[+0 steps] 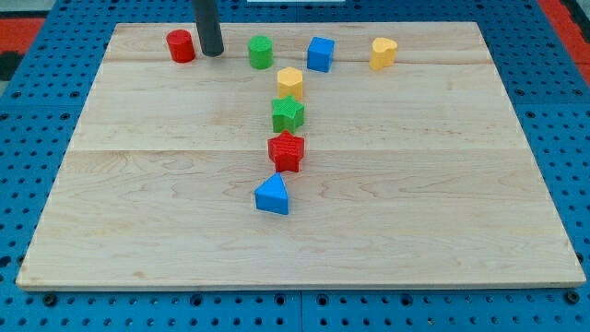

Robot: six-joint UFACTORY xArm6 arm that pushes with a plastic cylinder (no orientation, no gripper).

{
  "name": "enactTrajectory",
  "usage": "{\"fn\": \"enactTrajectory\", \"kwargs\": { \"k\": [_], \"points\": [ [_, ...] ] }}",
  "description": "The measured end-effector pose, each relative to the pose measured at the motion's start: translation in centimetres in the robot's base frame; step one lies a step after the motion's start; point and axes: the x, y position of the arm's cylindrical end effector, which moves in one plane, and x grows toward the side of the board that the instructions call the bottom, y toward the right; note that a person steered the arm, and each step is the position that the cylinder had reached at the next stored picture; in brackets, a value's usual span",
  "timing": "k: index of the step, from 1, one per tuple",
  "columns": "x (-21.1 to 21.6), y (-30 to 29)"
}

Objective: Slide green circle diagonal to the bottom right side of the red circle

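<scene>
The green circle (260,52) stands near the board's top edge, left of centre. The red circle (181,45) stands further to the view's left on the same row. My tip (213,53) rests on the board between them, close to the red circle's right side and a short gap left of the green circle. The dark rod rises from it out of the view's top.
A blue cube (320,53) and a yellow heart-like block (383,53) stand right of the green circle. Below run a yellow hexagon (289,82), a green star (288,113), a red star (286,151) and a blue triangle (272,195). The wooden board (138,212) lies on blue pegboard.
</scene>
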Motion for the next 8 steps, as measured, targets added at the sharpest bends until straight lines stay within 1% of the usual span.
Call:
{"fn": "enactTrajectory", "kwargs": {
  "k": [1,2,3,5,6,8],
  "points": [
    [-2.2,2.7],
    [-3.4,6.3],
    [-2.5,8.6],
    [2.0,7.7],
    [4.1,5.5],
    [4.7,4.9]
  ]
}}
